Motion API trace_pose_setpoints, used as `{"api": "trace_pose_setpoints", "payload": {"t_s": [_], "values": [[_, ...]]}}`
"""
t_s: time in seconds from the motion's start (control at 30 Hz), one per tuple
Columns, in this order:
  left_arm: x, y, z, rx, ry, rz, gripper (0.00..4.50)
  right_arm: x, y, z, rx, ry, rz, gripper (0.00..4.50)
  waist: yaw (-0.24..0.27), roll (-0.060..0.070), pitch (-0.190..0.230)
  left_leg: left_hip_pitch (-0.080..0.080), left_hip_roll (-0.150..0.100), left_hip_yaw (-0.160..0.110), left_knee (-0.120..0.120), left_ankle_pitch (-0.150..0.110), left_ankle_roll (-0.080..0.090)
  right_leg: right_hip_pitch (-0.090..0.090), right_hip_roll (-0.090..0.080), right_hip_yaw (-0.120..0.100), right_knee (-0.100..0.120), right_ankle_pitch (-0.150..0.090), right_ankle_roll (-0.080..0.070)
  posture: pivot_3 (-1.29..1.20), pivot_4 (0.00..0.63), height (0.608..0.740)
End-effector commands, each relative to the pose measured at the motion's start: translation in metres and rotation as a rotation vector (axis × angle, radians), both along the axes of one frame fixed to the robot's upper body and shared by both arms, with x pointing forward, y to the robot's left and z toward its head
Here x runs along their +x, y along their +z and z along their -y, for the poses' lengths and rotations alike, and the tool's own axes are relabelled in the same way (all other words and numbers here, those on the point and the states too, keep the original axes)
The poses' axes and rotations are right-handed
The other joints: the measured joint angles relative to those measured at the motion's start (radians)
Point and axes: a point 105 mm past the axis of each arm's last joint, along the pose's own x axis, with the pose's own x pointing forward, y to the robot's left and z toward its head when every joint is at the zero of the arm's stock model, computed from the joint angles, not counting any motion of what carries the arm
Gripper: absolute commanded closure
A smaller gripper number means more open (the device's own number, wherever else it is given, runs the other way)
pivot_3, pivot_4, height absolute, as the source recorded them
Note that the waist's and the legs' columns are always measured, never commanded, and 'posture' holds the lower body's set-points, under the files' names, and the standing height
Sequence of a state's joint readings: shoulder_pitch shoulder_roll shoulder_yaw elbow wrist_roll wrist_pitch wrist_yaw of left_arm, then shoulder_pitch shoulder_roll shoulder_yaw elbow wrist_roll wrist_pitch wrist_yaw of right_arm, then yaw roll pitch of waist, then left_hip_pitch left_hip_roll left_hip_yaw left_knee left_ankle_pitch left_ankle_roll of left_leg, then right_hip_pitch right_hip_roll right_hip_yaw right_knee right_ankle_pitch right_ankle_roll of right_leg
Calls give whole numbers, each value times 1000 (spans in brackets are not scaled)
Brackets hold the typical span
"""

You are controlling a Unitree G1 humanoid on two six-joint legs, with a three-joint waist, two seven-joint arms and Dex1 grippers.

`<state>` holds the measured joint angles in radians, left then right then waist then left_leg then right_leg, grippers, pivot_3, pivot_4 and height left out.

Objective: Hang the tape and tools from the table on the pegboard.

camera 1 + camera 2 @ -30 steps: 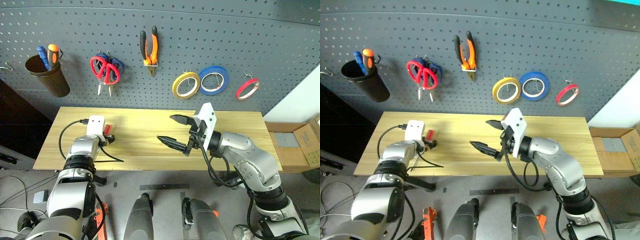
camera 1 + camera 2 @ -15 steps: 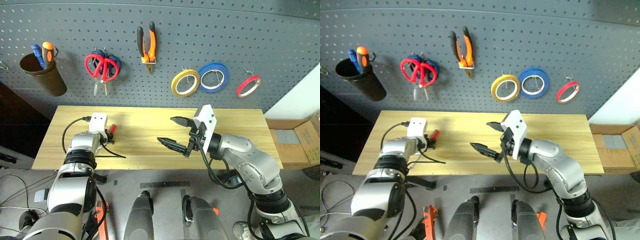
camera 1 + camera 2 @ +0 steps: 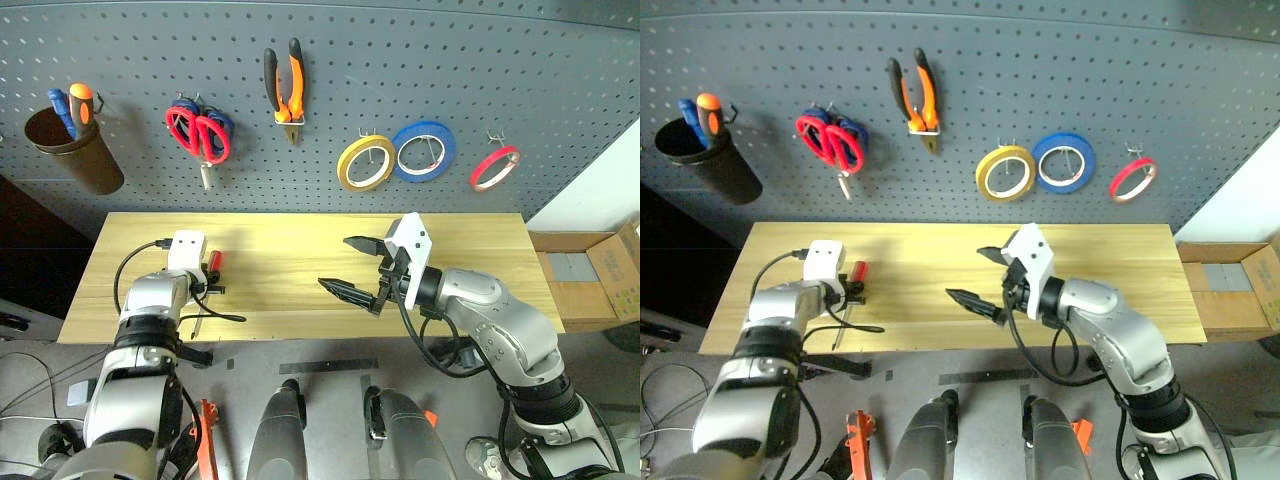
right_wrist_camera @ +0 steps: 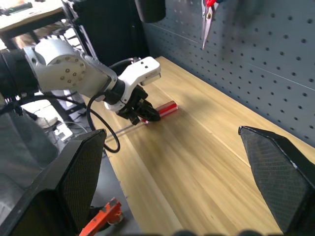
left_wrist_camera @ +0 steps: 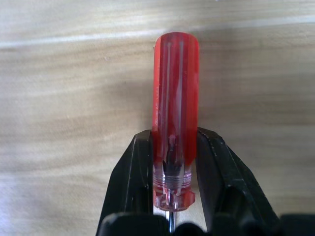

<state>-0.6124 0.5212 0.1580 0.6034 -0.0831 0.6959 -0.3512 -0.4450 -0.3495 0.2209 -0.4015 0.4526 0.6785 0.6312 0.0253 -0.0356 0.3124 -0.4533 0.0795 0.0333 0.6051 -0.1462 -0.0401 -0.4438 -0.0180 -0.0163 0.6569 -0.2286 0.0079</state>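
Note:
The slim screwdriver's red handle (image 5: 174, 113) sticks out forward from between the black fingers of my left gripper (image 3: 208, 280), which is shut on it low over the left part of the table (image 3: 300, 235). Its thin shaft (image 3: 837, 335) points back past the table's near edge. My right gripper (image 3: 338, 264) hangs open over the middle of the table, holding nothing. On the pegboard (image 3: 450, 60) hang the thin red tape (image 3: 495, 168), the orange-and-black pliers (image 3: 283, 85) and the red-handled scissors (image 3: 195, 130).
A yellow roll (image 3: 365, 163) and a wider blue roll (image 3: 425, 152) hang beside the red tape. A dark cup (image 3: 70, 150) with two screwdrivers hangs at the board's far left. A cardboard box (image 3: 590, 285) stands off the table's right end.
My left gripper has shut on the screwdriver's red handle. The whole picture has shifted, so the camera moved. The right arm has kept still.

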Motion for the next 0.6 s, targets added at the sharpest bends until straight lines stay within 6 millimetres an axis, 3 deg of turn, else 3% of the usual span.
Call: {"api": "trace_pose_setpoints", "payload": {"t_s": [0.03, 0.2, 0.4, 0.6], "values": [[5, 56, 5, 1, -80, 289, 3644, 1, 19, 1, 46, 36, 76, 0, 2, 0, 0, 0, 0, 0, 0, 0, 0, 0, 0, 0, 0, 0, 0, 151, 324, 740], [-9, 127, 12, -44, -65, 774, 3644, 1, 43, -4, 136, 126, 127, 0, 25, -1, 0, -2, 0, -1, -2, 0, -1, -1, 0, -1, -2, 0, 0, 188, 288, 740], [-25, 177, -11, 64, 16, 1003, 3644, -8, 92, -12, 295, 207, 243, 0, 33, -2, -2, -2, 0, 1, -6, 0, -1, 1, 2, -2, -10, 2, 4, 216, 250, 740], [-29, 215, -13, 150, -7, 1161, 3644, -6, 113, -19, 339, 212, 317, 0, 56, -5, -6, -2, -1, 1, -7, -1, -1, 1, 6, -2, -12, 3, 5, 230, 226, 740]]}}
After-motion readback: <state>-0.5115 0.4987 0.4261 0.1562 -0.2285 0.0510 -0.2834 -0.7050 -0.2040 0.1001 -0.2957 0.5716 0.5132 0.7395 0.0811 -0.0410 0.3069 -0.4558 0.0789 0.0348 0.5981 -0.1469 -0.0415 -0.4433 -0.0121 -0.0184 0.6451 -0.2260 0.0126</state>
